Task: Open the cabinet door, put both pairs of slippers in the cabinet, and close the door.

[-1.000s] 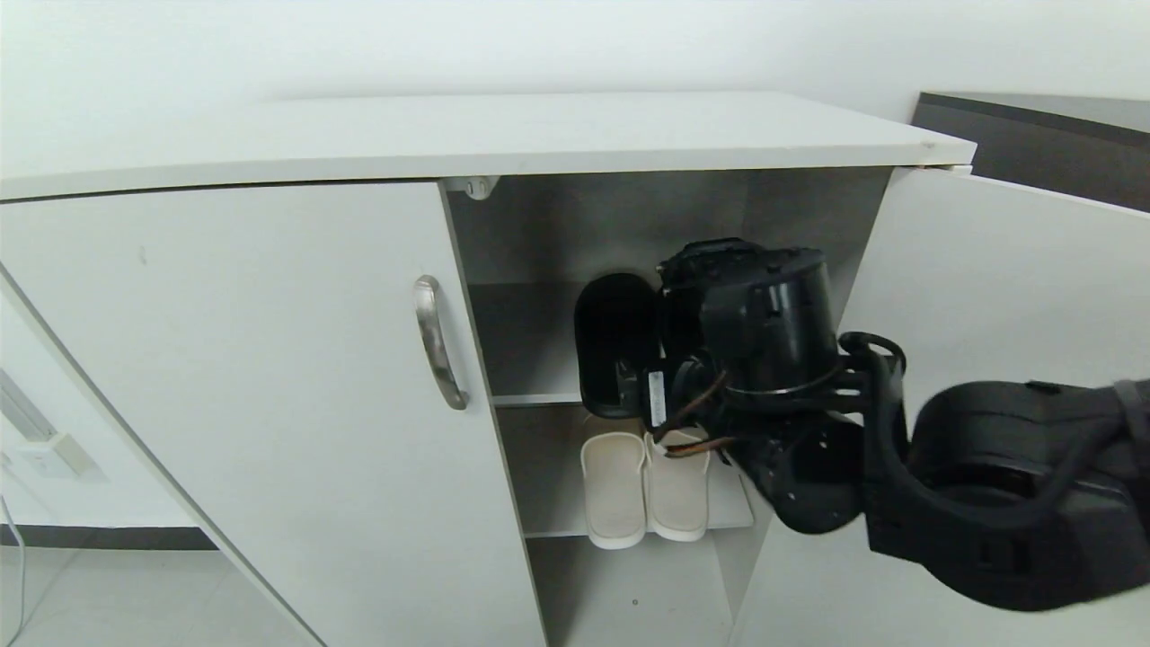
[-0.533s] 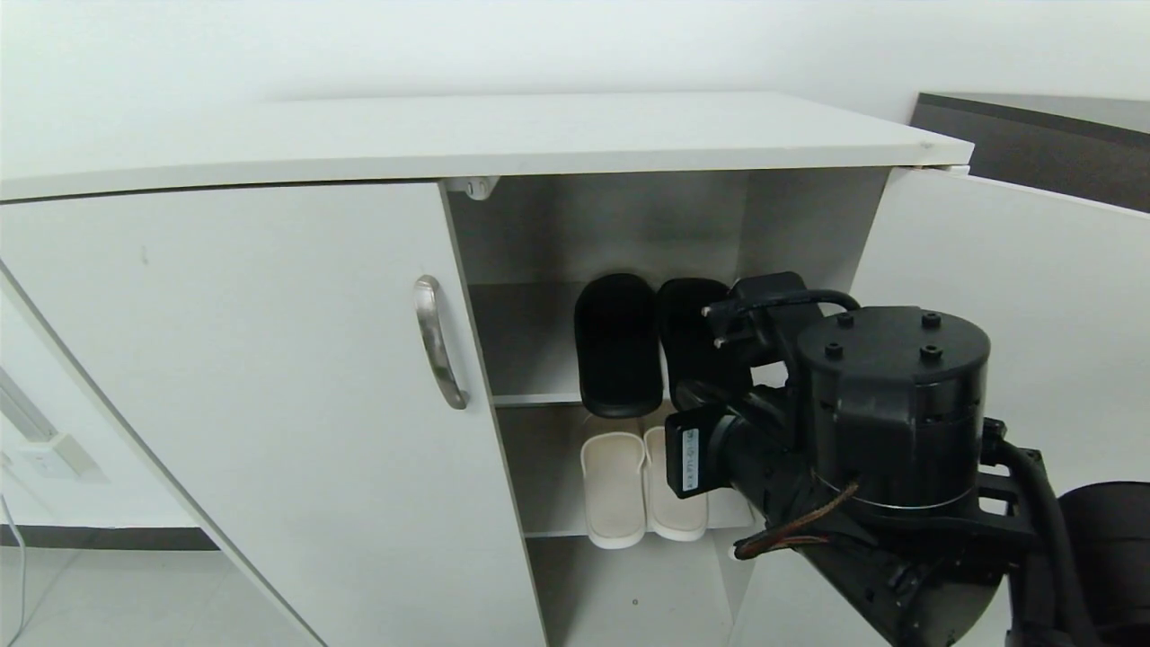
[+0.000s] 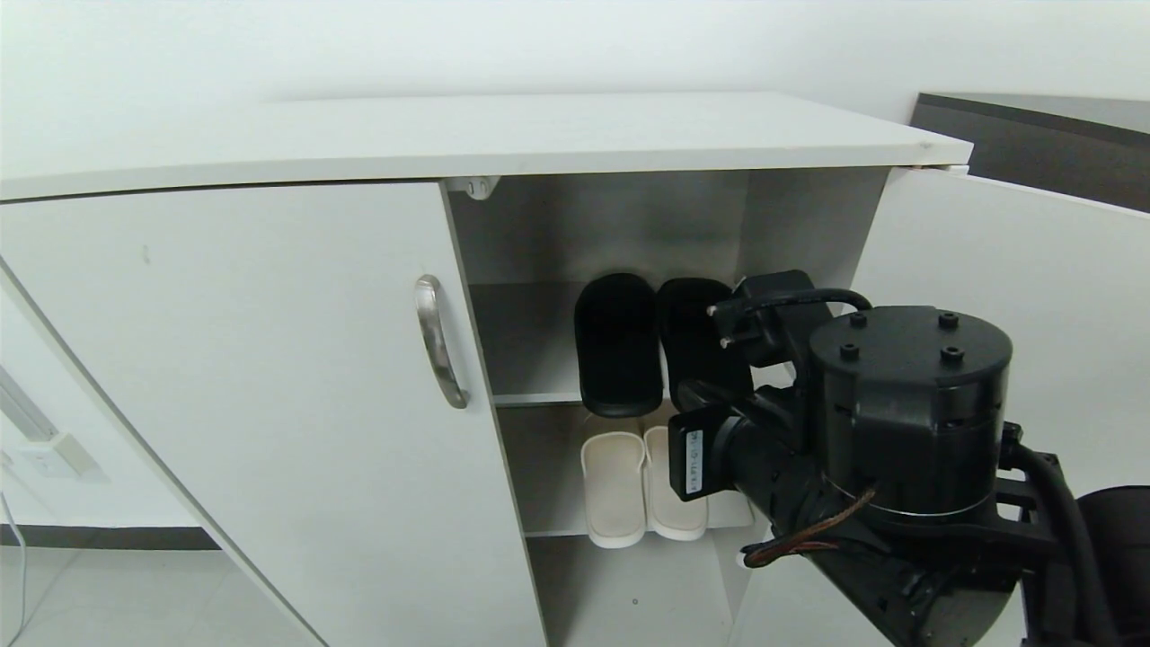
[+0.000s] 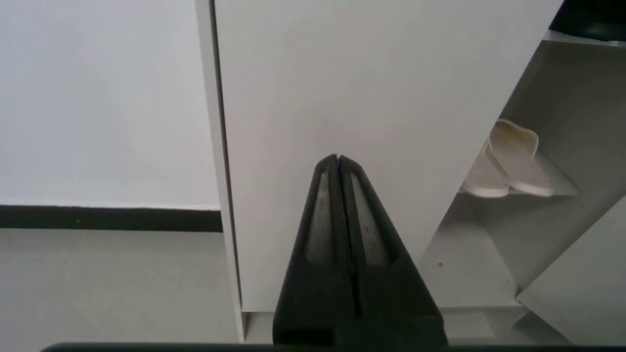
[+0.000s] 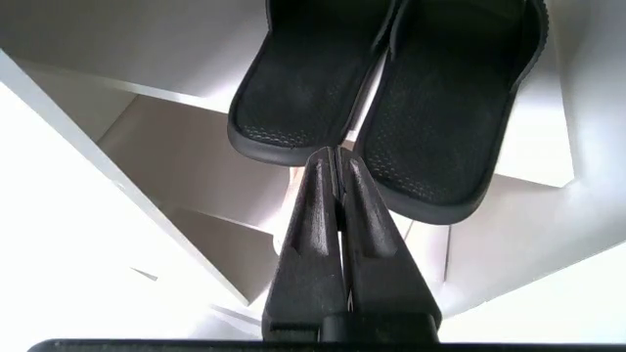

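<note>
The cabinet [image 3: 539, 135] has its right door [image 3: 988, 296] open; black slippers [image 3: 620, 346] lie paired on its upper shelf, white slippers [image 3: 615, 490] on the shelf below. The right gripper [image 5: 338, 161], clenched empty, hangs just before the black pair. The left gripper [image 4: 338, 166], also clenched empty, faces the closed left door [image 3: 225, 359].

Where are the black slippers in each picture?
Head view: black slippers side by side on the upper shelf.
Right wrist view: close up, ends overhanging that shelf.
Left wrist view: a dark edge above the shelf, probably them.
Shared landmark: the upper shelf's front edge.
</note>
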You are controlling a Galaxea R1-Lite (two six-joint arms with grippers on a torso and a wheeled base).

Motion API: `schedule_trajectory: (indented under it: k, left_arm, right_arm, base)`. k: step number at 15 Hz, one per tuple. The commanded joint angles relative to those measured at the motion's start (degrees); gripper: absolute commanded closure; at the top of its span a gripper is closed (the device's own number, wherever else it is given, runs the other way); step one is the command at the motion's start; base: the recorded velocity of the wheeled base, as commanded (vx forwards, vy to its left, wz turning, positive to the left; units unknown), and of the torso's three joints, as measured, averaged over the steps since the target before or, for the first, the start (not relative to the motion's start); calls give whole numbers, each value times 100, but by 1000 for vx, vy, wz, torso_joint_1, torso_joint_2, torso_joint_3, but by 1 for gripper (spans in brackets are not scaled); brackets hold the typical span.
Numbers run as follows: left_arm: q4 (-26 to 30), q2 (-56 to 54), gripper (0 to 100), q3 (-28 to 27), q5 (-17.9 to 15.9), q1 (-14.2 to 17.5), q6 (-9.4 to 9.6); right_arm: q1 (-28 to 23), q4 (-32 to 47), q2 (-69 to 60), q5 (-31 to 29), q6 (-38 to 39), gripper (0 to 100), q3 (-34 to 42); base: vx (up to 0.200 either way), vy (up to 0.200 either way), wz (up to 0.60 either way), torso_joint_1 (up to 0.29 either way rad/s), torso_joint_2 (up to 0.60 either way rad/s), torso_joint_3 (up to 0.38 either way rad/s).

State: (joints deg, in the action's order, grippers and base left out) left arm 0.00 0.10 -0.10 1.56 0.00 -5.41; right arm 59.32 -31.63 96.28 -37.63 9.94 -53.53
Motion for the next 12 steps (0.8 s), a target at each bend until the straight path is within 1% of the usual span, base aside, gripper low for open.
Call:
schedule_trajectory:
  k: [1,2,12]
  left_arm:
    - [0,8,100,1,2,9,-4]
    - [0,-1,100,1,-7,0,5]
    - [0,8,100,1,-24,0,14]
  right_arm:
    - [1,-1,31,-7,0,100,-8]
    - [1,-1,57,-7,0,100,0]
    - [27,8,216,10,8,100,71]
  base:
    - [0,0,0,0,0,0]
    - [0,0,0,0,0,0]
    - [-200,0,0,2,2,1]
